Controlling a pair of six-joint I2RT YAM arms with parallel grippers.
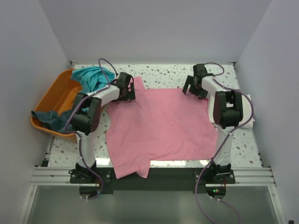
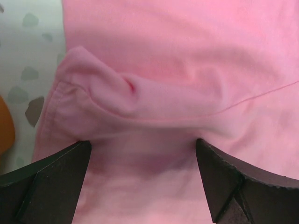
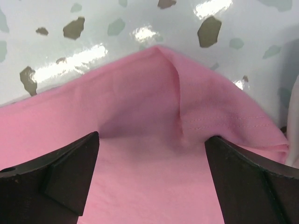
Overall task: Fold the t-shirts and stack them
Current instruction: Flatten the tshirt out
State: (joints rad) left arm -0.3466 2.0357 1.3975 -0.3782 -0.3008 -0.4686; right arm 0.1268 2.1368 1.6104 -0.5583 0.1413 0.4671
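The pink shirt [image 1: 163, 126] lies spread flat across the middle of the tabletop [image 1: 163, 74]. Its cloth is soft, matte and mostly smooth. Its near left part hangs over the near edge onto the dark rail. The left pincer [image 1: 126, 88] sits at the shirt's far left corner and the right pincer [image 1: 192, 86] at its far right corner. In the left wrist view the left pincer [image 2: 142, 154] is released, its dark fingers spread wide, and the pink shirt [image 2: 187, 56] is bunched into a rounded fold with a stitched hem just beyond them. In the right wrist view the right pincer [image 3: 152, 144] is also released and wide apart. Before it the pink shirt [image 3: 154, 163] comes to a point, with one sharp crease and a line of stitching near the hem. The tabletop is glossy and pale, speckled with grey and brown flecks. An orange plastic basket [image 1: 53, 95] stands at the left edge, beside the left arm. A crumpled teal shirt [image 1: 91, 77] is draped over its far rim, close to the left pincer. A blue shirt [image 1: 51, 119] is slumped over its near end. A white shirt [image 1: 248, 100] lies at the right edge, largely hidden behind the right arm.
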